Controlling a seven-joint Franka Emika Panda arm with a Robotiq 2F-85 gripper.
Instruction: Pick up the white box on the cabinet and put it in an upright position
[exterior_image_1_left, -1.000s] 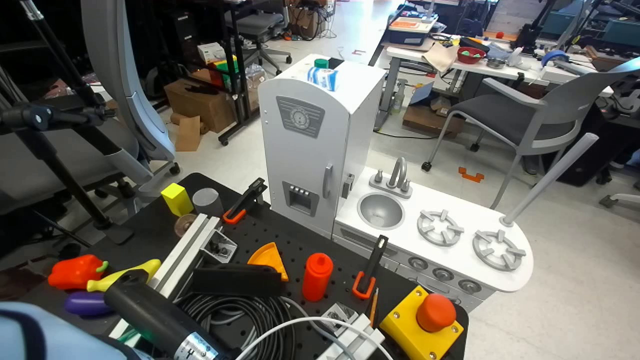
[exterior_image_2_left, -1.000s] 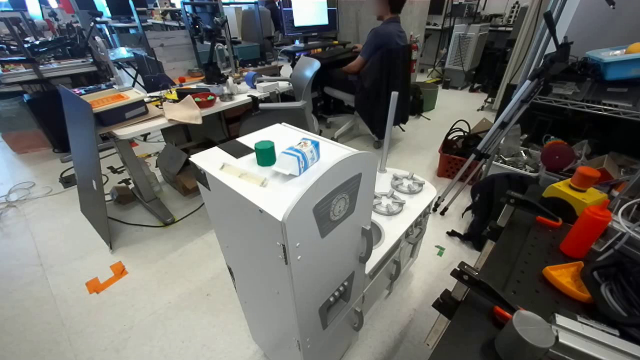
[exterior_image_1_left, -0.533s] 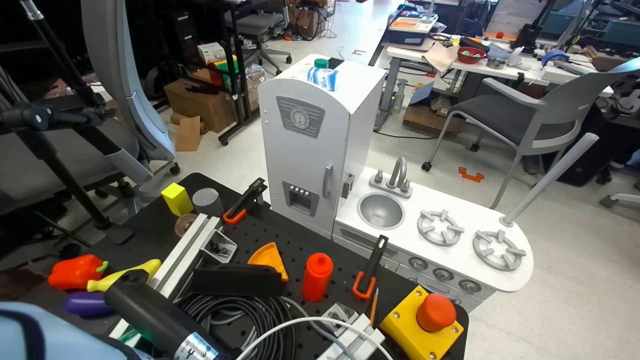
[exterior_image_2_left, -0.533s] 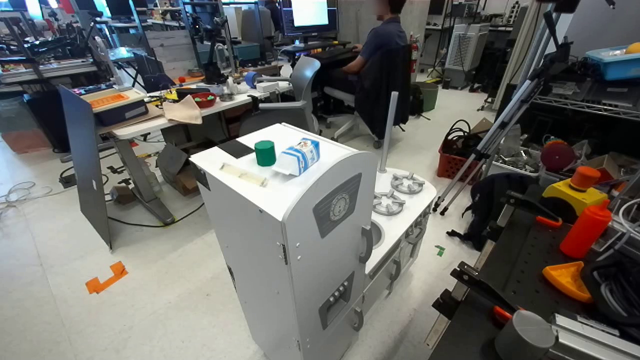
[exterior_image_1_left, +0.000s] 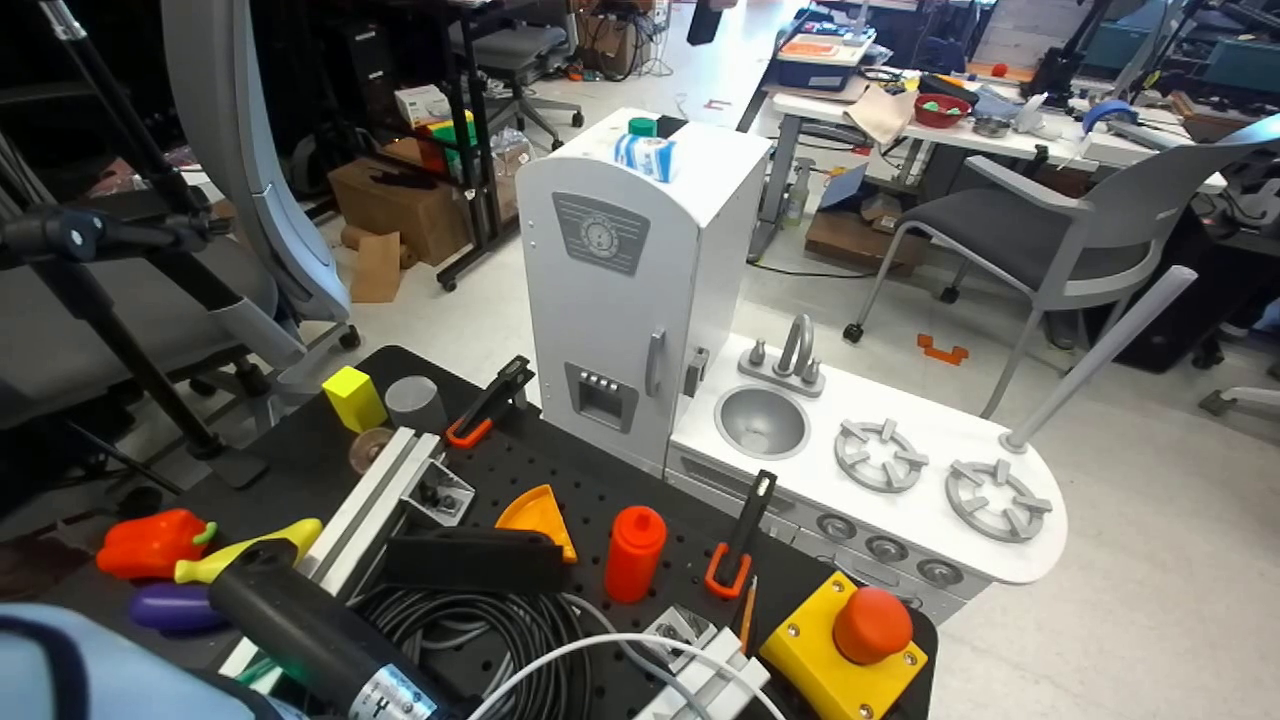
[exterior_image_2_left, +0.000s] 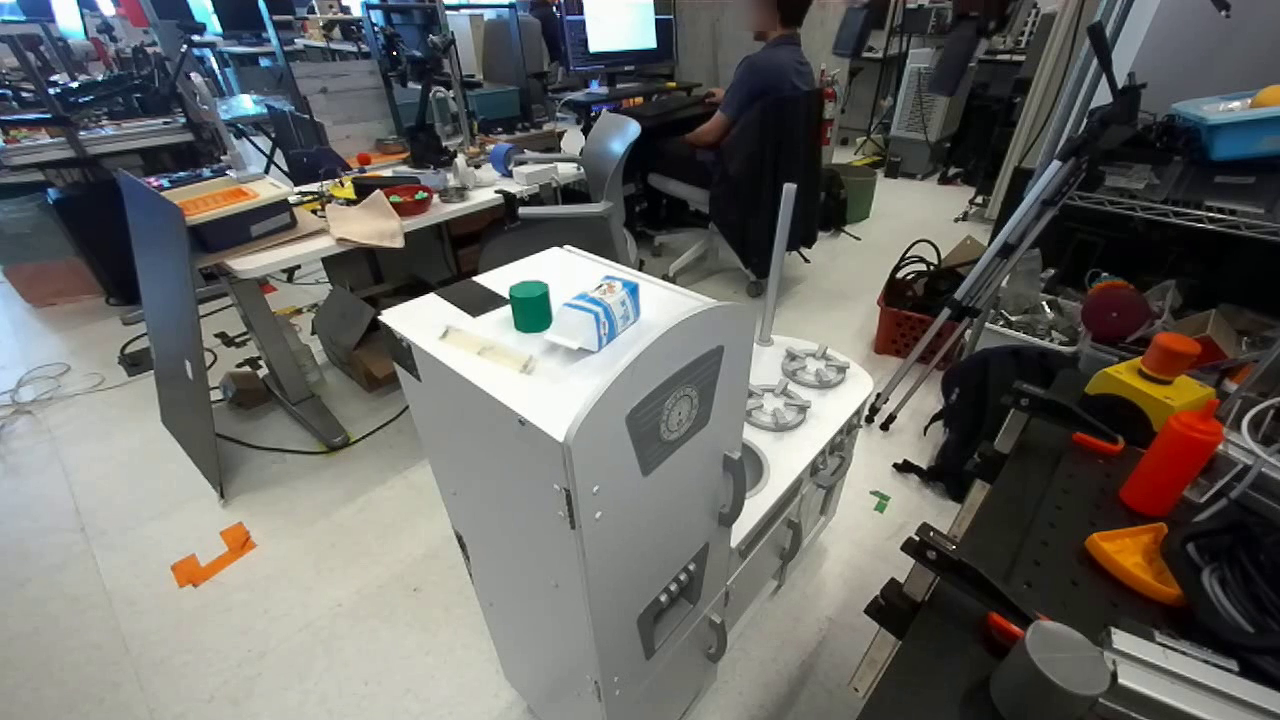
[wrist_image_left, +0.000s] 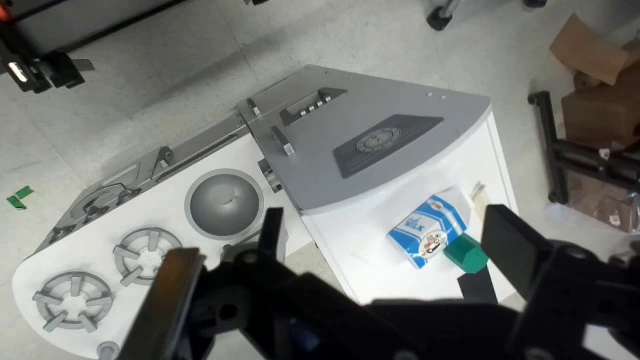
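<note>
The white box is a white and blue milk carton (wrist_image_left: 430, 227). It lies on its side on top of the cabinet (wrist_image_left: 315, 155); it also shows in both exterior views (exterior_image_1_left: 647, 157) (exterior_image_2_left: 605, 312). The cabinet is a tall white tower with a grey front, seen in both exterior views (exterior_image_1_left: 620, 300) (exterior_image_2_left: 500, 470). My gripper (wrist_image_left: 385, 217) is open and empty, above the carton and apart from it; in the wrist view the carton shows between the fingers, nearer the right one. In an exterior view the gripper (exterior_image_2_left: 905, 45) shows partly at the top edge, well above the cabinet.
A green block (wrist_image_left: 467, 254) stands beside the carton, close to it. A pale strip (exterior_image_2_left: 487, 350) and a black patch (exterior_image_2_left: 472, 297) are on the cabinet top. The low counter has a sink (exterior_image_1_left: 762, 420) and burners (exterior_image_1_left: 880, 455). An upright pole (exterior_image_2_left: 780, 265) rises from the counter.
My gripper has come into both exterior views from the top edge, moving lower and toward the cabinet. The carton, green block and cabinet have not moved.
</note>
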